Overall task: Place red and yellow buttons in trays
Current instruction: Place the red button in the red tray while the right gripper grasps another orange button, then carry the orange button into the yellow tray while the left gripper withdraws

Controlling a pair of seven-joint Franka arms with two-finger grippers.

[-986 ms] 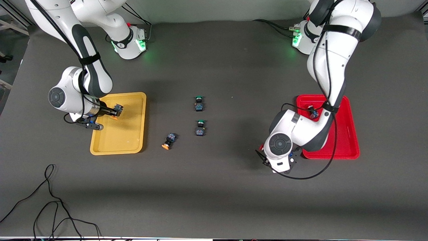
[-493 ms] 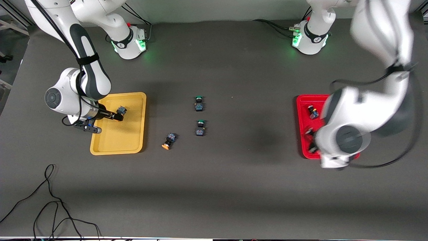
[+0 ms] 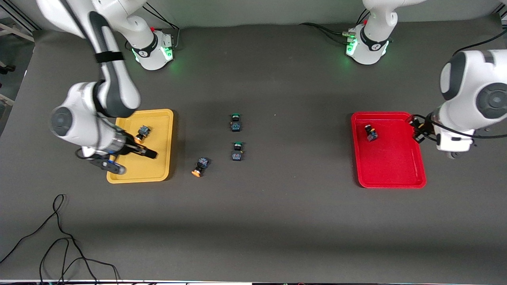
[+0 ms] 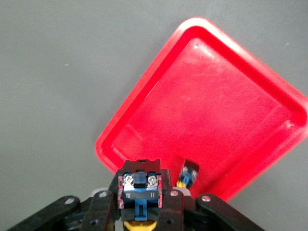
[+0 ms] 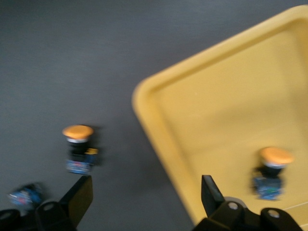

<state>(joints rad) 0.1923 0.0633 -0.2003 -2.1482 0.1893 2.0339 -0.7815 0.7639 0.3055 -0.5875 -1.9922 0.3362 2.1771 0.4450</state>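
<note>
Front view shows the job about half done, by my reading: one yellow-capped button (image 3: 142, 132) lies inside the yellow tray (image 3: 166, 114), and one red-capped button (image 3: 371, 133) lies in the red tray (image 3: 396, 174), near the corner farthest from the front camera. A second yellow-capped button (image 3: 199, 166) sits on the bare worktop (image 3: 277, 221) just beside the yellow tray, toward the left arm's end, so it is not yet placed. Two green-capped switches (image 3: 235, 122) stand mid-worktop and are not wanted. The right gripper (image 3: 148, 153) hangs over the yellow tray, its fingers spread and empty, with the loose yellow button likely next. The left gripper (image 3: 418, 130) is over the red tray's edge at the left arm's end. Only the left wrist view reveals what it carries: a blue-and-black held button (image 4: 139, 192) clamped between the fingers, cap downward, its colour hard to judge. Right wrist view also shows both yellow caps at once, one in the tray and one outside.
</note>
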